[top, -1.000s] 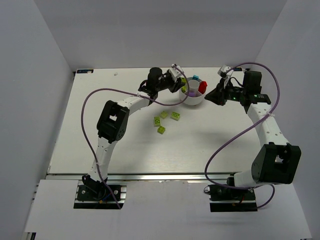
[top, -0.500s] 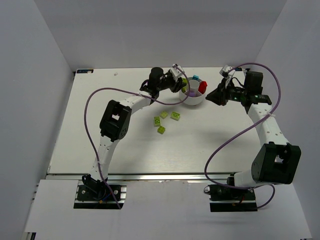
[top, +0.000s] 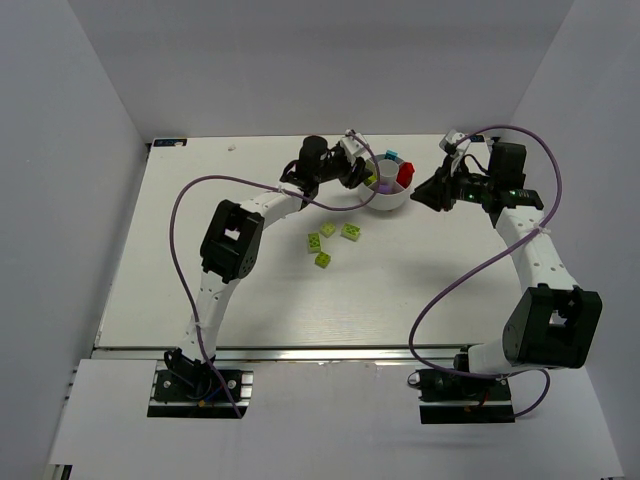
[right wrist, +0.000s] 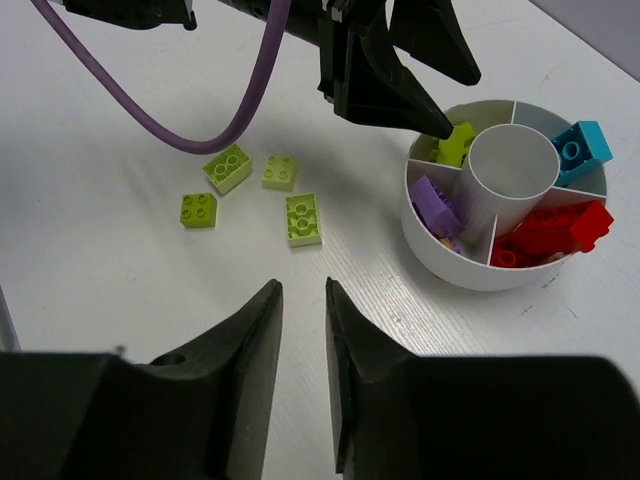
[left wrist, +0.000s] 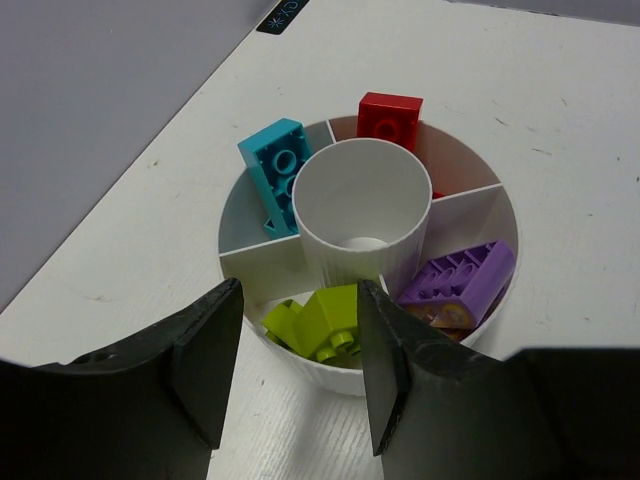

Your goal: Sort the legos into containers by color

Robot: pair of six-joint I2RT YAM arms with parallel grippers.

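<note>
Left hand (left wrist: 298, 325) has parted, dropping a lime brick (left wrist: 322, 322) into the dish (left wrist: 228, 262); right hand (right wrist: 303, 300) is narrow, empty. Four lime legos (right wrist: 303, 218) lie center-left on the desk (right wrist: 100, 280): light, rigid, slick; pinch flat sides.

Left fingers (left wrist: 205, 360) spread wider apart above the dish (left wrist: 232, 262), lime green brick (left wrist: 318, 322) released into its wedge.

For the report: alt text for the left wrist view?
Left hand hovers open over a round white dish, lime green brick in the wedge beneath; cyan brick, red brick, purple brick in other wedges.
</note>
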